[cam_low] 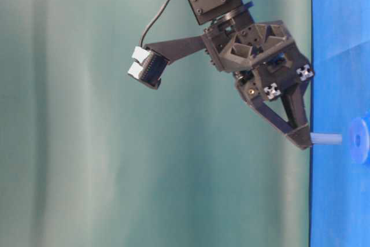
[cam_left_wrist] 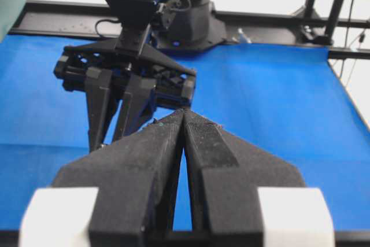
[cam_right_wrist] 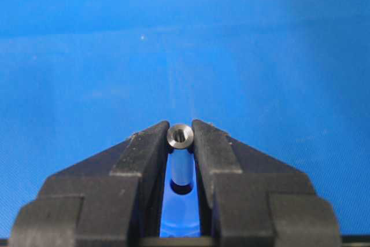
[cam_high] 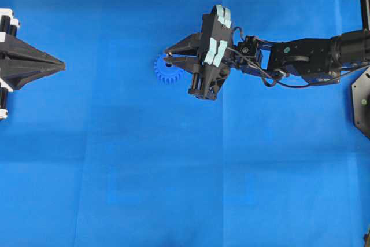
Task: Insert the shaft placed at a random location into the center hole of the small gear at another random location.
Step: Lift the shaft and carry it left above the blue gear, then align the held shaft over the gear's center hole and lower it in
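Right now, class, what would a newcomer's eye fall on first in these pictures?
First, the right gripper above the middle of the blue table cover, shut on the shaft, a silvery pin between its fingertips. Just beneath it lies the small gear, bright blue. At the far left edge waits the left gripper, shut and empty.

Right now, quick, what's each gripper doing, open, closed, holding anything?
Left gripper: closed, holding nothing.
Right gripper: closed on the shaft, poised over the small gear.
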